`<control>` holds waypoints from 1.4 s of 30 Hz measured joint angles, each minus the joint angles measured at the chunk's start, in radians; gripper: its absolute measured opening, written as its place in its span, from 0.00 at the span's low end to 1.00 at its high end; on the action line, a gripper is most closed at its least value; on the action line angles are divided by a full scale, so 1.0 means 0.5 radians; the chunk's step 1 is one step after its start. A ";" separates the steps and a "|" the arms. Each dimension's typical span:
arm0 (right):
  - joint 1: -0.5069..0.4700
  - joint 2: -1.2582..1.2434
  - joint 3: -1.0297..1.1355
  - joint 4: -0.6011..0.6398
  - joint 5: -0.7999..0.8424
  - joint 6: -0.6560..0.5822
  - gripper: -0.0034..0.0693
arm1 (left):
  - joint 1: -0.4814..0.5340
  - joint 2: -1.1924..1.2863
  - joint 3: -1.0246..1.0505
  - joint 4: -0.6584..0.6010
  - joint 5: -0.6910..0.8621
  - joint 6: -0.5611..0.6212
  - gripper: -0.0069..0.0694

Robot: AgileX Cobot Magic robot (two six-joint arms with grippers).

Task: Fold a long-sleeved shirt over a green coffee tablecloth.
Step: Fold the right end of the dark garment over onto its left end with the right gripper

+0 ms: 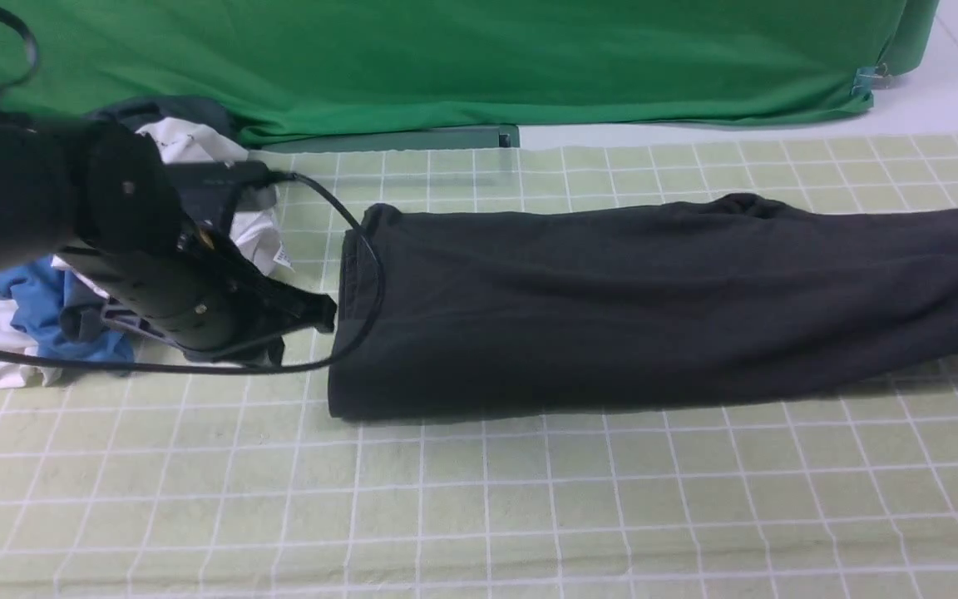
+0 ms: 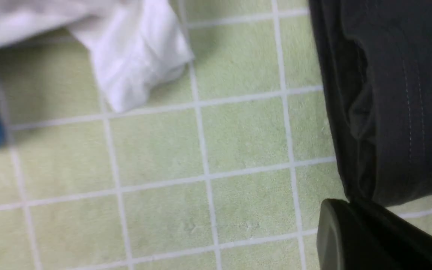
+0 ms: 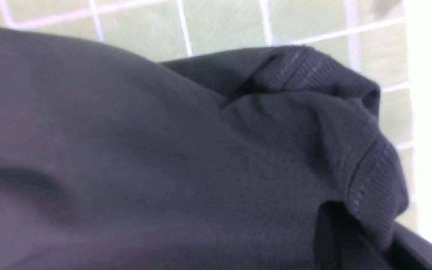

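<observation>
The long-sleeved shirt (image 1: pixel 612 308) lies folded into a long black band across the green coffee tablecloth (image 1: pixel 479 499); its print is hidden. My left gripper (image 1: pixel 325 312) sits at the band's left end. In the left wrist view the gripper (image 2: pixel 351 210) is shut on nothing, near the hem corner of the shirt (image 2: pixel 396 112). The band's right end lifts off the cloth and runs out of the front view, where my right gripper does not show. In the right wrist view the gripper (image 3: pixel 336 228) is shut on the shirt (image 3: pixel 163 150) beside a ribbed edge.
A heap of white and blue garments (image 1: pixel 30 324) lies behind my left arm, and a white piece (image 2: pixel 137 63) shows in the left wrist view. The arm's black cable (image 1: pixel 367 249) loops over the shirt's left end. A deep green backdrop (image 1: pixel 446 58) hangs along the far edge.
</observation>
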 joint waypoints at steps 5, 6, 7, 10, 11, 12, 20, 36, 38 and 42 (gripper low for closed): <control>0.226 -0.136 -0.036 0.018 0.051 0.025 0.08 | 0.000 -0.211 0.000 0.030 0.065 -0.037 0.11; 0.294 -0.153 -0.044 0.032 0.051 0.027 0.08 | 0.000 -0.251 0.000 0.034 0.091 -0.044 0.11; 0.367 -0.169 -0.050 0.049 0.051 0.032 0.08 | 0.000 -0.288 0.000 0.034 0.109 -0.044 0.11; 0.620 -0.182 -0.081 0.166 0.051 0.051 0.08 | 0.000 -0.382 0.000 0.034 0.186 -0.058 0.11; 0.686 -0.182 -0.083 0.203 0.041 0.061 0.08 | 0.000 -0.407 0.000 0.029 0.209 -0.060 0.11; 0.702 -0.182 -0.085 0.222 0.039 0.066 0.08 | 0.000 -0.415 0.000 0.029 0.213 -0.060 0.11; 1.377 -0.034 -0.085 0.629 -0.274 0.130 0.08 | 0.000 -0.483 0.000 0.022 0.294 -0.073 0.11; 2.046 0.616 -0.366 0.958 -0.630 0.192 0.10 | 0.000 -0.485 0.000 0.021 0.294 -0.080 0.11; 2.063 0.649 -0.370 0.995 -0.677 0.203 0.13 | 0.000 -0.485 0.000 0.021 0.296 -0.080 0.11; 2.093 0.663 -0.381 1.057 -0.762 0.213 0.32 | 0.000 -0.485 0.000 0.021 0.296 -0.080 0.11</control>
